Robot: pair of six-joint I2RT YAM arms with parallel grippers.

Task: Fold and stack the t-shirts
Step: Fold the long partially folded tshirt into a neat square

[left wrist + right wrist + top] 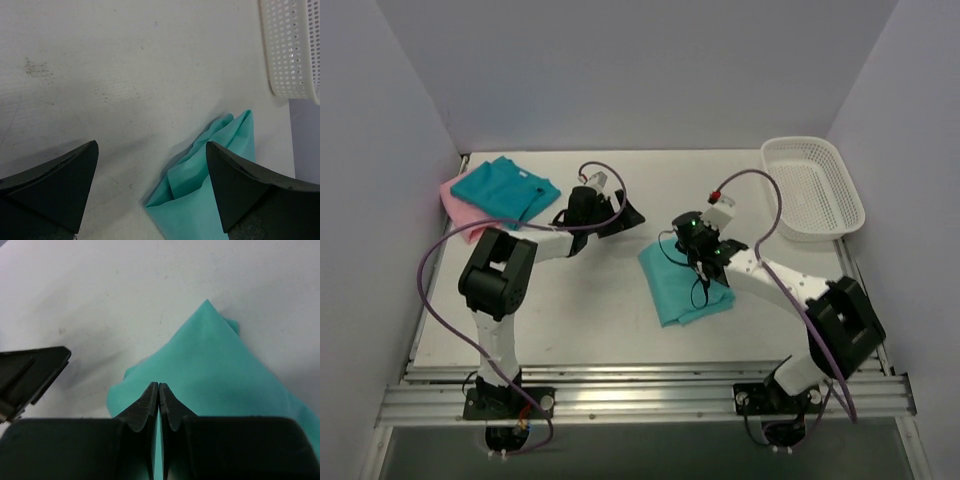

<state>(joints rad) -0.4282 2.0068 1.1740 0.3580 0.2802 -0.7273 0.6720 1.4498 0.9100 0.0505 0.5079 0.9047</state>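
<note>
The light sea-green t-shirt (685, 290) lies folded into a small bundle at the table's middle; it also shows in the left wrist view (200, 210) and the right wrist view (225, 365). My right gripper (706, 266) (159, 384) is shut, its tips down on the shirt's far part; I cannot tell whether cloth is pinched. My left gripper (610, 214) (151, 145) is open and empty, just left of the shirt's far corner. The teal-blue t-shirt (505, 188) lies folded on the pink t-shirt (458, 205) at the far left.
A white mesh basket (812, 188) (292, 50) stands at the far right. One of the left gripper's fingers (30, 375) shows at the left edge of the right wrist view. Purple cables loop over both arms.
</note>
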